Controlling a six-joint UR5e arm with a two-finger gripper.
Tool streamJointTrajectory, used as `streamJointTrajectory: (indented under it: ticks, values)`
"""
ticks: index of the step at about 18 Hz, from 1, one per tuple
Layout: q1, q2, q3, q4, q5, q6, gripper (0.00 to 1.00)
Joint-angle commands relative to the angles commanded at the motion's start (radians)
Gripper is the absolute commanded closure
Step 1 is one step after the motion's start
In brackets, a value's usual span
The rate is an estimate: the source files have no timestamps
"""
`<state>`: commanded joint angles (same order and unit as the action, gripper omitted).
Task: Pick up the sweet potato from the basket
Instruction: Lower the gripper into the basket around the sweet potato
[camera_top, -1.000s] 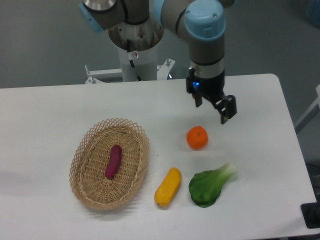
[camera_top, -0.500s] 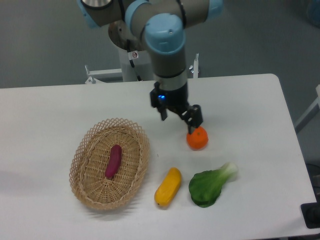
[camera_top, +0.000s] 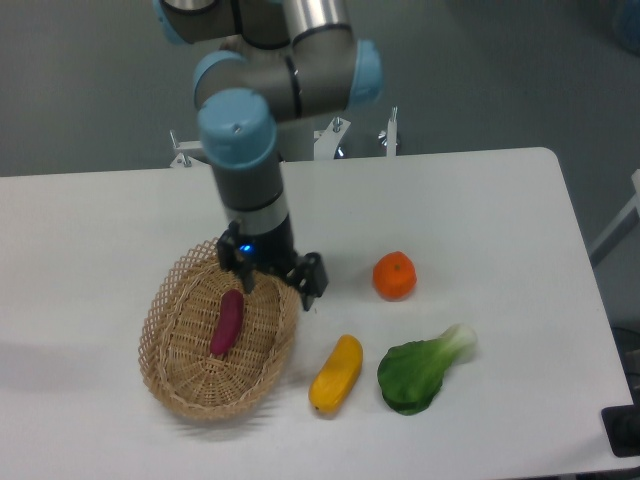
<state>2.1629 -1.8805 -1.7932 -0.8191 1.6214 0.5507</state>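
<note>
The purple sweet potato (camera_top: 227, 322) lies lengthwise in the middle of the oval wicker basket (camera_top: 170, 345) at the left of the table. My gripper (camera_top: 279, 284) hangs over the basket's upper right rim, just right of and above the sweet potato's top end. Its two dark fingers (camera_top: 312, 282) stand apart, open, with nothing between them. The sweet potato is untouched.
An orange fruit (camera_top: 394, 275) sits right of the gripper. A yellow oblong vegetable (camera_top: 336, 374) lies beside the basket's right side, with a green leafy vegetable (camera_top: 419, 371) further right. The arm's base column (camera_top: 290, 130) rises behind the table.
The arm has swung left across the table, from above the orange fruit to over the basket's upper right rim. The produce has not moved.
</note>
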Motion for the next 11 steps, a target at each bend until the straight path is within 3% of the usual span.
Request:
streamJointTrajectory:
  ticks: [5,11]
  values:
    - [-0.044,-0.040,-0.044,0.000,0.003,-0.002,0.00]
    - [-0.055,-0.042,-0.086,0.000,0.000,0.015,0.00]
